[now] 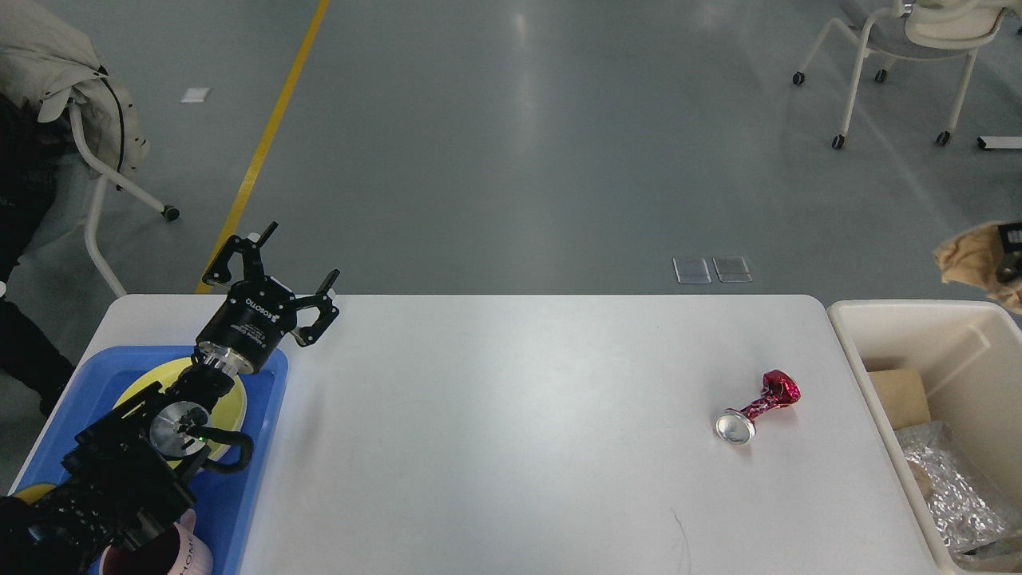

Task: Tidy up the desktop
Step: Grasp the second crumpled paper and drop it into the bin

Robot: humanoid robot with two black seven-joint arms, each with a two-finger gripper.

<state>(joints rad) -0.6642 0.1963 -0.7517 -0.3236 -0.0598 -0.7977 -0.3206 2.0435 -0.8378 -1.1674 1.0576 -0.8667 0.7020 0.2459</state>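
The white desktop point(511, 415) fills the lower part of the head view. A crushed red can point(758, 407) lies on it at the right, silver end toward me. My left gripper point(303, 250) is open and empty, held above the desktop's far left corner, over the blue tray's far edge. Only a black sliver of my right gripper point(1012, 249) shows at the right edge. It holds a crumpled brown paper point(970, 259) in the air above the beige bin's far rim.
A blue tray point(255, 479) at the left holds a yellow plate point(231, 391) and a pink mug point(184, 555). A beige bin point(910, 311) at the right holds cardboard point(898, 397) and crumpled foil point(950, 487). Wheeled chairs stand on the floor beyond.
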